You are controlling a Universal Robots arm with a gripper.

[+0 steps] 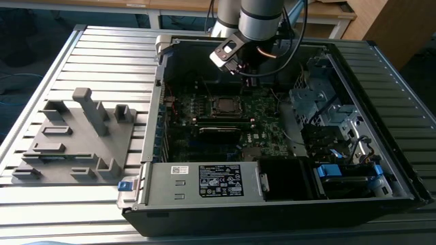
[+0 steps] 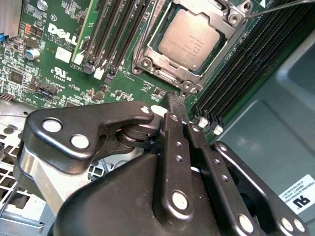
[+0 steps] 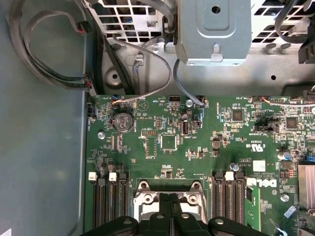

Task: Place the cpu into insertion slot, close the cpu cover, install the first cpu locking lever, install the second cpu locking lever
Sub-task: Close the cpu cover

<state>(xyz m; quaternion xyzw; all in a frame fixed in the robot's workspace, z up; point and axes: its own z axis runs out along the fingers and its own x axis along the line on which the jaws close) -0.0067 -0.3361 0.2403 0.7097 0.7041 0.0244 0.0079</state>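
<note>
Gripper (image 2: 175, 102) closed together on nothing, poised over the green motherboard (image 2: 59, 64), tip near one corner of the socket. Cpu (image 2: 189, 39) seated in the socket, cpu cover (image 2: 149, 49) lying flat around it. In the exterior view, socket mid-board inside the open computer case (image 1: 286, 217).

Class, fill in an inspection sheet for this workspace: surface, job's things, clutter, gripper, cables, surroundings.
Surface: slatted metal table bearing an open computer case.
Job's things: cpu sits in its socket; cover lies down around it; thin lever passes the socket corner, latching unclear.
Clutter: grey fixture on the exterior view's left of the case.
Gripper: gripper shut, holding nothing, over the board near the socket.
Cables: grey cables plug into the board's edge.
Surroundings: wooden desks behind the table.
</note>
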